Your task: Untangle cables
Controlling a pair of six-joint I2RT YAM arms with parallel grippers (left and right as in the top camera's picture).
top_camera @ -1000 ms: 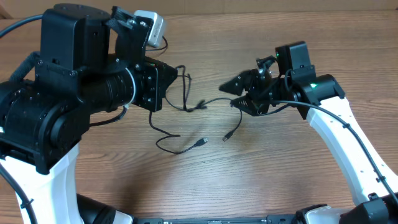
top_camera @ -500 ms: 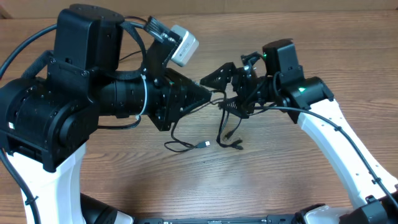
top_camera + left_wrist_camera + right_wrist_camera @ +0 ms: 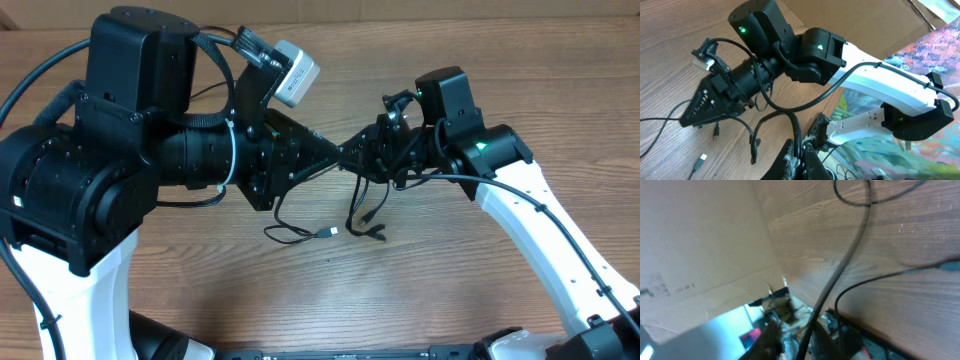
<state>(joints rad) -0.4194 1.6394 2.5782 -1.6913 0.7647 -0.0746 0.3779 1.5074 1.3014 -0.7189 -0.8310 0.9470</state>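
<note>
Black cables [image 3: 355, 205] hang bunched above the wooden tabletop [image 3: 450, 290], plug ends trailing on it. The left claw [image 3: 338, 153] and right claw [image 3: 354, 158], tips nearly touching, each pinch a strand. Untangling looks under way, with one cable lying apart.

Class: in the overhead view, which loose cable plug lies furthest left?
The silver-tipped plug ending the curled cable; the other loose plugs sit further right, below the right gripper.
</note>
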